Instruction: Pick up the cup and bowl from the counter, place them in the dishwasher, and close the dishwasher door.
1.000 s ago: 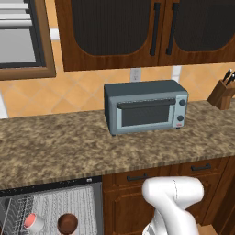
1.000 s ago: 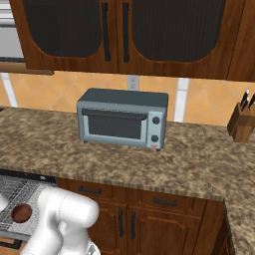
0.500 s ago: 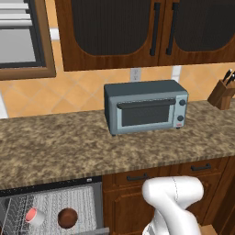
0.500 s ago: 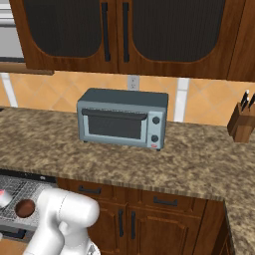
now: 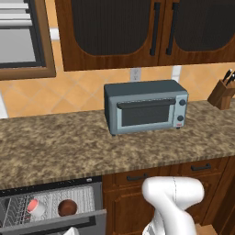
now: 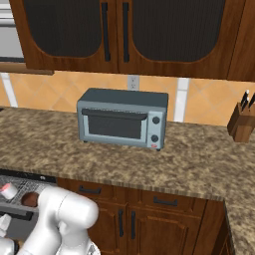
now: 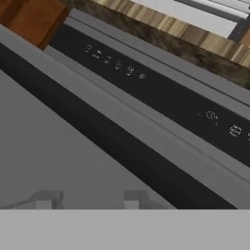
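Overhead, granite counter [image 5: 59, 147] with toaster oven [image 5: 146, 107]; pincer [image 7: 88, 199] seemingly parted, grip unclear.

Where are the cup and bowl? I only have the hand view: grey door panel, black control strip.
Observer: Both are in the wire rack. In the left base view the cup sits left of the bowl.
Operator: Door shut?
Observer: No. The dishwasher door is only part-way up, and the rack shows above its top edge.
Operator: What's on the counter?
Observer: A toaster oven and a knife block stand on the counter.
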{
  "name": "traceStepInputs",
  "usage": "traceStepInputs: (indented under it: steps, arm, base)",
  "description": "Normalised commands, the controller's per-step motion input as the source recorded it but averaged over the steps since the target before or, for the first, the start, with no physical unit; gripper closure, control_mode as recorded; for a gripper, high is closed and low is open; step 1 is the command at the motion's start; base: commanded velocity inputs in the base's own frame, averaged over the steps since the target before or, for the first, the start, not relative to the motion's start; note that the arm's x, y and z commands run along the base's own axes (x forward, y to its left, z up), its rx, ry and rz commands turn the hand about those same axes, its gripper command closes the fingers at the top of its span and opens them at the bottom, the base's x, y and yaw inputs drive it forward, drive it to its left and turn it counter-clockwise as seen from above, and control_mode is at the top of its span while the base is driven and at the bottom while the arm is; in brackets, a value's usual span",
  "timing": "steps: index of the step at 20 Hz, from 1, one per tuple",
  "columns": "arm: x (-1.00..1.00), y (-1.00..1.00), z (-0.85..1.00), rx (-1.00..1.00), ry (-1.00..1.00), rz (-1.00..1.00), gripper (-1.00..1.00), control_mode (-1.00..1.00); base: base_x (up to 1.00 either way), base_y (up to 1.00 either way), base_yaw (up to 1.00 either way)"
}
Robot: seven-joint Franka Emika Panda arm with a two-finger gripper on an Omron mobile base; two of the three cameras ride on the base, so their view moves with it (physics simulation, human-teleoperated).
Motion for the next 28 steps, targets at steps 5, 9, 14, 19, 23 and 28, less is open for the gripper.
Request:
traceStepInputs:
  steps: [5,9,14,19,23,28]
  arm:
    - [0.92,0.00,0.19,0.06,-0.20,-0.31,-1.00,-1.00]
    - [0.67,0.00,0.12,0.04,-0.11,-0.38,-1.00,-1.00]
    - [0.68,0.00,0.09,0.03,-0.13,-0.30,-1.00,-1.00]
    - [0.88,0.00,0.05,0.04,-0.17,-0.22,-1.00,-1.00]
    - [0.97,-0.04,0.00,0.10,-0.19,-0.14,-1.00,-1.00]
    - [0.77,-0.15,0.00,0.11,-0.14,-0.04,-1.00,-1.00]
  base:
    - [0.00,0.00,0.00]
    - [0.00,0.00,0.00]
    - [0.00,0.00,0.00]
    - [0.00,0.00,0.00]
    - [0.00,0.00,0.00]
    - [0.00,0.00,0.00]
